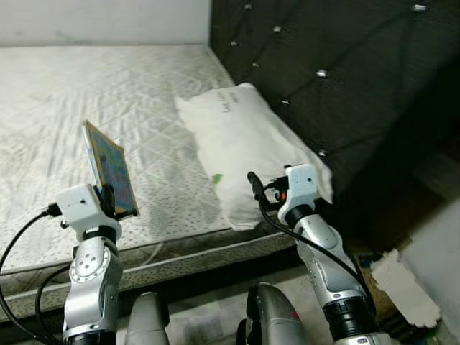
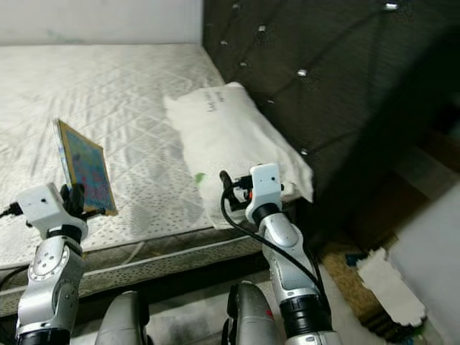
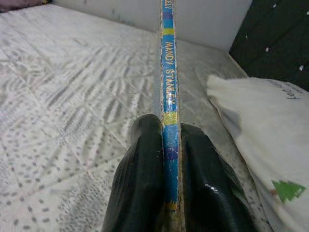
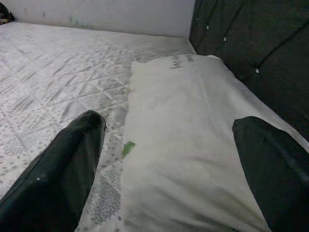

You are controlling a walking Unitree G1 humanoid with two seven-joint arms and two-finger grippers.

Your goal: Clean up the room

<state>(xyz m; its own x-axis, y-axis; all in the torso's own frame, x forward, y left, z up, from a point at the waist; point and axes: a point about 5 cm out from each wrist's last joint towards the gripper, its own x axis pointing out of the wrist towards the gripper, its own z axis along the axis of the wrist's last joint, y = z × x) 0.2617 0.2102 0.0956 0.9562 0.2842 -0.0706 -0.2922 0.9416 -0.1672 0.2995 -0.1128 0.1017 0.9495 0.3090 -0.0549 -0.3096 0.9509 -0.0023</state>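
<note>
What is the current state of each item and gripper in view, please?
Book: upright, held above the mattress.
Left gripper: shut on the book's edge.
Right gripper: jaws open, hovering over the pillow.
Pillow: lying flat against the headboard.

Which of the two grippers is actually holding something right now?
The left gripper: its jaws are shut on the thin blue-spined book, held upright above the mattress. The right gripper is open, empty, aimed at the white pillow.
</note>
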